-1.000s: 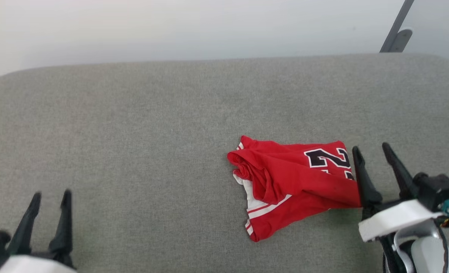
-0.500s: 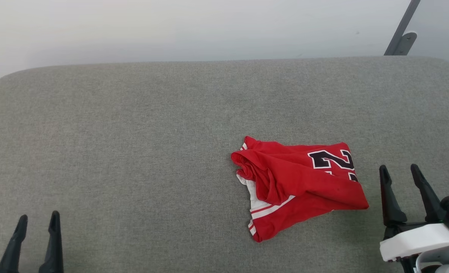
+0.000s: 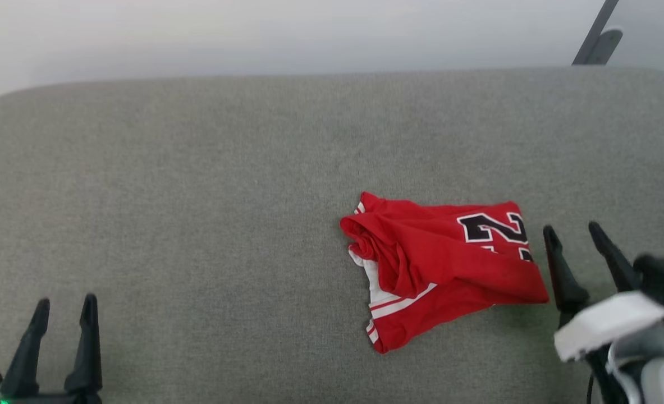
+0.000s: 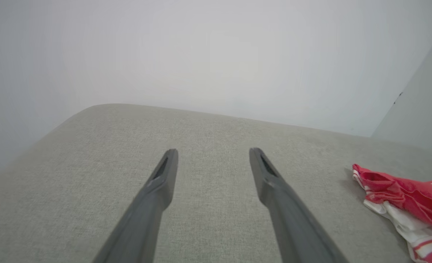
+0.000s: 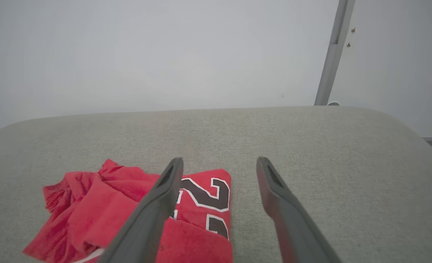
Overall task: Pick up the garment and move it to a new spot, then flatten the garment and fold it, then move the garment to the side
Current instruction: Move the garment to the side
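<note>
Red jersey-style shirt with black numerals (image 3: pixel 444 269) lies roughly folded right of centre on the grey fabric desk (image 3: pixel 197 196), right gripper (image 3: pixel 571 228) is just off its edge, left gripper (image 3: pixel 66 300) sits well clear, both sets of fingers spread and empty, so probably about to grab the shirt.

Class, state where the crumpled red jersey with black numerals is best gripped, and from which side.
Probably the right edge of the red jersey, beside its black numerals, approached from the right. The open right gripper sits just beside it, and the cloth there looks doubled over, giving a thicker lip to pinch off the grey cushion.
</note>
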{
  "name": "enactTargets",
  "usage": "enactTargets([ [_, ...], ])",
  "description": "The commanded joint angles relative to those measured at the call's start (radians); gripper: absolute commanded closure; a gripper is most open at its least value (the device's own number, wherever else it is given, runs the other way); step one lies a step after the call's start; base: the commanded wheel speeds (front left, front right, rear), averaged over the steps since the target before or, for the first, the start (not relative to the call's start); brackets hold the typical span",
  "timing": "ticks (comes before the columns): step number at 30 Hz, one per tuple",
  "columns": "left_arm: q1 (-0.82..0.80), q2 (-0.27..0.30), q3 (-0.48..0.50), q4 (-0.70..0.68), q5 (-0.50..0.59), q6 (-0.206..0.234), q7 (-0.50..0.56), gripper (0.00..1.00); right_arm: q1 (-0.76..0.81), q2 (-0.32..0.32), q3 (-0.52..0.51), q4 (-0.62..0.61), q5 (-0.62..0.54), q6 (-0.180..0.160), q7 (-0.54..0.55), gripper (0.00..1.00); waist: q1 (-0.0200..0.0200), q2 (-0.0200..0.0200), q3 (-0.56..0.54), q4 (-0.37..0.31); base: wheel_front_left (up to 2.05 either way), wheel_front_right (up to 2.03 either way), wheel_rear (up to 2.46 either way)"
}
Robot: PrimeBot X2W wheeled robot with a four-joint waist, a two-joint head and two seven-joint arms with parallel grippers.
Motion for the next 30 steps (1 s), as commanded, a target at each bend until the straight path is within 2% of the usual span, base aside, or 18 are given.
enactTargets([
  [1,-0.031,0.008,-0.005,-0.010,-0.014,0.002,-0.005,0.00,-0.050,-0.012,-0.007,0.004,0.013,-0.001,0.065,0.00,0.0000,-0.0001,0.041,0.000,0.00,0.00,0.00],
  [6,-0.095,0.033,-0.041,-0.005,-0.029,0.002,-0.005,0.00,-0.143,-0.079,0.035,0.022,-0.021,-0.001,0.329,0.00,0.0000,-0.0001,0.123,0.009,0.00,0.00,0.00],
  [7,-0.110,0.039,-0.052,-0.003,-0.031,0.002,-0.005,0.00,-0.161,-0.082,0.032,0.020,-0.017,-0.001,0.383,0.00,0.0000,-0.0001,0.135,0.013,0.00,0.00,0.00],
  [8,-0.110,0.039,-0.052,-0.003,-0.031,0.002,-0.005,0.00,-0.161,-0.082,0.032,0.020,-0.017,-0.001,0.383,0.00,0.0000,-0.0001,0.135,0.013,0.00,0.00,0.00],
  [10,-0.134,0.050,-0.064,-0.003,-0.040,0.002,-0.005,0.00,-0.183,-0.096,0.044,0.006,-0.034,0.000,0.502,0.00,0.0000,-0.0001,0.167,0.016,0.00,0.00,0.00],
  [16,-0.197,0.067,-0.099,-0.003,-0.058,0.002,-0.005,0.00,-0.173,-0.055,0.042,-0.067,-0.035,-0.001,0.772,0.00,0.0000,-0.0001,0.248,0.031,0.00,0.00,0.00],
  [21,-0.246,0.088,-0.117,0.001,-0.074,0.002,-0.005,0.00,-0.156,-0.005,0.043,-0.100,-0.062,0.000,0.879,0.00,0.0000,-0.0001,0.308,0.038,0.00,0.00,0.00],
  [23,-0.263,0.100,-0.125,0.003,-0.077,0.002,-0.005,0.00,-0.157,0.020,0.051,-0.104,-0.068,0.000,0.892,0.85,0.0000,-0.0001,0.325,0.035,0.00,0.00,0.00],
  [24,-0.272,0.106,-0.130,0.001,-0.078,0.002,-0.005,0.00,-0.159,0.030,0.052,-0.104,-0.071,0.000,0.893,1.00,0.0000,-0.0001,0.332,0.031,0.00,0.00,0.00],
  [30,-0.321,0.160,-0.136,-0.032,-0.080,0.002,-0.005,0.00,-0.180,0.057,-0.052,-0.173,-0.085,-0.004,0.814,1.00,0.0000,-0.0001,0.381,-0.024,0.00,0.00,0.00],
])
